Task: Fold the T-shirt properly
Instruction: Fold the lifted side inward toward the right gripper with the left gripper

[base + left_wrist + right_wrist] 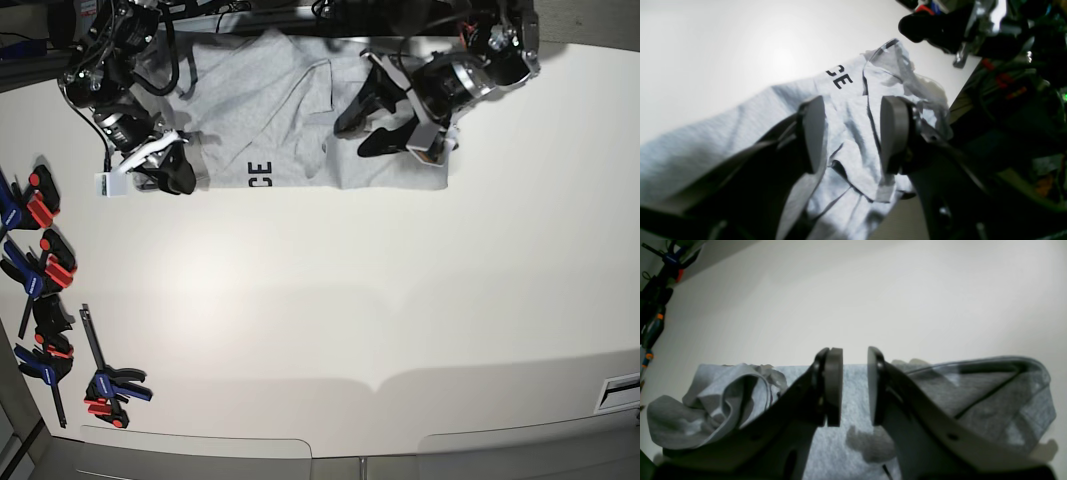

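Along the left edge of the white table, a row of black clamps with red and blue handles is laid out, well apart from everything else. At the far left of the table, the right gripper is seen at the left edge of the large light heather-grey cotton T-shirt. In the right wrist view, its dark jaws are held a little apart above the grey cloth, and nothing is caught between them; bunched fabric is seen to one side of them and a flatter, creased part to the other. The T-shirt is spread flat along the far edge of the table, between the two arms, with part of it folded over itself. Black block letters, read as "CE", are shown at its near edge. Further right, the left gripper is held over the right part of the shirt. In the left wrist view, its grey pads are partly open, with wrinkled cloth visible through the gap and nothing gripped. The right and near parts of the table are seen as bare white surface.
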